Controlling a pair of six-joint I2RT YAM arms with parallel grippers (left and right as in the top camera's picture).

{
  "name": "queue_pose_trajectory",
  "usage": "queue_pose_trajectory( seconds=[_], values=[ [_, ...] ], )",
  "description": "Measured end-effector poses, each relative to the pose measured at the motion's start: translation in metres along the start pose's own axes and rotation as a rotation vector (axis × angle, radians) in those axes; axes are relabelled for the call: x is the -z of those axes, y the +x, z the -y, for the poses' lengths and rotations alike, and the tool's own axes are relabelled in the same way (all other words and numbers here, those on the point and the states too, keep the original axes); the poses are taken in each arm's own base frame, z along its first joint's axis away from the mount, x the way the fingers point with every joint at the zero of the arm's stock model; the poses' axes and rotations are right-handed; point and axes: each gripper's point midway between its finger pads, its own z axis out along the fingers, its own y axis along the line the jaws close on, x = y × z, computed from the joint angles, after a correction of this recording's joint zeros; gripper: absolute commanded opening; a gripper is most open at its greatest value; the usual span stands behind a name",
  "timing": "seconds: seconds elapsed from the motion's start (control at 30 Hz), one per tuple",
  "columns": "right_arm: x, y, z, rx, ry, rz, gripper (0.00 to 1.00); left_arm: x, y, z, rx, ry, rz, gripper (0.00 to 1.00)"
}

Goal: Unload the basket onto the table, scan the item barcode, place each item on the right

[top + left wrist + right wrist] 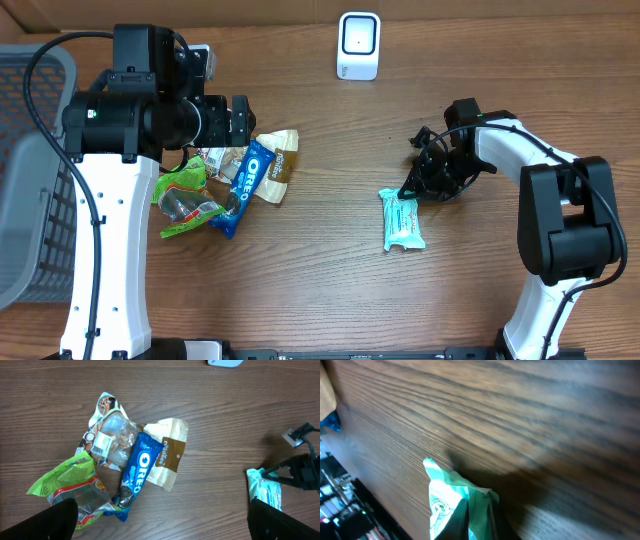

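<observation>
Grasp step: R gripper (409, 190) clenched on mint-green plastic packet (402, 222); L gripper (162, 522) released. Next: lift, show barcode to white boxy scanner (358, 45), 12 o'clock.

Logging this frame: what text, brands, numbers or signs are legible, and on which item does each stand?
"OREO": white letters on the blue packet.
Too small to read: a word on the brown band of the cream-and-brown packet.
Blurred: the white sticker on the clear packet.
Unreadable: the print on the teal packet.
Unreadable: the print on the green bag.
</observation>
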Motion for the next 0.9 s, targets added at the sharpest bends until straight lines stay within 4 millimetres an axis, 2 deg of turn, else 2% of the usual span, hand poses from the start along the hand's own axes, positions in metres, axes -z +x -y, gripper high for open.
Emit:
queue_pose_trajectory(
  seconds=[0.17, 0.37, 0.5, 0.6, 0.73, 0.9],
  values=[
    [0.006, -0.002, -0.001, -0.01, 0.024, -0.005, 0.04, 0.0, 0.0, 0.0, 0.0, 0.0, 0.0, 1.0],
    [0.025, -0.025, -0.001, -0.038, 0.102, 0.049, 0.04, 0.0, 0.0, 0.0, 0.0, 0.0, 0.0, 1.0],
    [0.045, -0.035, 0.014, -0.121, 0.28, 0.125, 0.04, 0.0, 0.0, 0.0, 0.0, 0.0, 0.0, 1.0],
    [0.079, -0.035, 0.02, -0.19, 0.542, 0.255, 0.04, 0.0, 0.0, 0.0, 0.0, 0.0, 0.0, 1.0],
    [0.11, -0.029, 0.0, -0.223, 0.826, 0.433, 0.04, 0.0, 0.0, 0.0, 0.0, 0.0, 0.0, 1.0],
    [0.112, -0.025, -0.029, -0.225, 1.063, 0.653, 0.04, 0.0, 0.0, 0.0, 0.0, 0.0, 0.0, 1.0]
  ],
)
